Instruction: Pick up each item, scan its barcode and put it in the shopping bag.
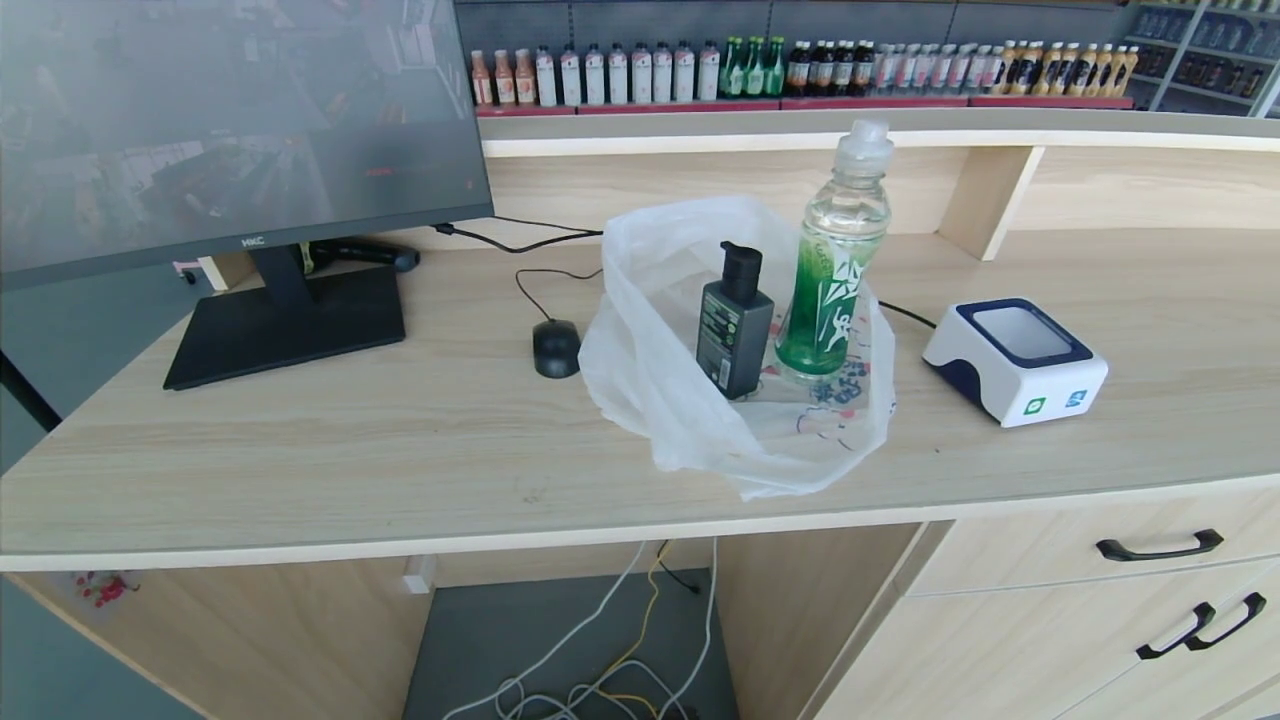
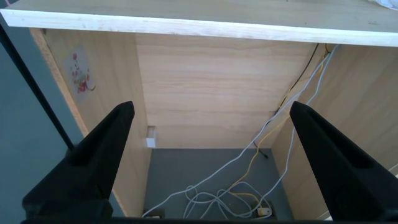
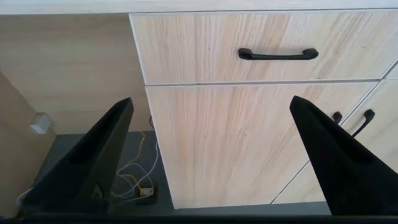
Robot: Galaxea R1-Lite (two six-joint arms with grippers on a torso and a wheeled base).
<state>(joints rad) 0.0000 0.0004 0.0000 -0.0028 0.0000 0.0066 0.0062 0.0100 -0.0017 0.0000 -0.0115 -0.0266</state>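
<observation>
A clear plastic shopping bag (image 1: pixel 690 400) lies open on the wooden counter (image 1: pixel 350 440). Inside it stand a dark pump bottle (image 1: pixel 735 325) and a tall green-labelled drink bottle (image 1: pixel 835 270), both upright and side by side. A white and blue barcode scanner (image 1: pixel 1015 360) sits to the right of the bag. My left gripper (image 2: pixel 208 158) hangs open below the counter edge, facing the knee space with cables. My right gripper (image 3: pixel 208 158) is open too, low in front of the drawers (image 3: pixel 261 56). Nothing sits between either pair of fingers.
A monitor (image 1: pixel 230 120) on a black stand fills the counter's left, with a black mouse (image 1: pixel 556 347) beside the bag. A raised shelf runs along the back. Drawer handles (image 1: pixel 1160 548) sit under the counter on the right; loose cables (image 1: pixel 600 680) lie on the floor.
</observation>
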